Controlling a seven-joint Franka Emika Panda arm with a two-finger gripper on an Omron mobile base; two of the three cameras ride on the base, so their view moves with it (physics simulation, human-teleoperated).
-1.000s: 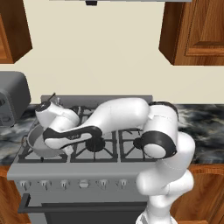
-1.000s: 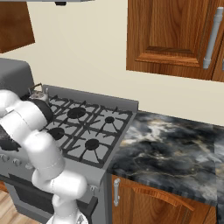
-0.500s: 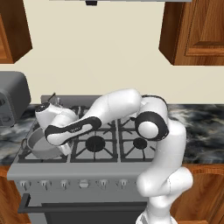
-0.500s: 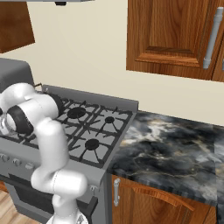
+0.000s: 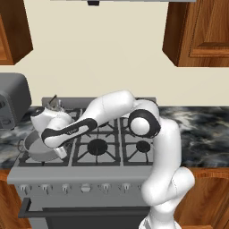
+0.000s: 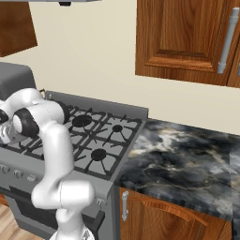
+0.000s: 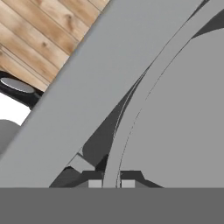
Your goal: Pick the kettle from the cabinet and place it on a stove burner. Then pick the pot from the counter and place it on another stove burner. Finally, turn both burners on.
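Gripper pinching the pot's rim at the stove's front left.

The arm is reaching left across the stove (image 5: 89,172), and the gripper (image 7: 111,183) is sitting low with its fingers nearly together, clamping the thin rim of the pot (image 5: 38,150). The pot is resting on the front-left burner grate, while the kettle (image 5: 47,117) is standing just behind it on the back-left burner.
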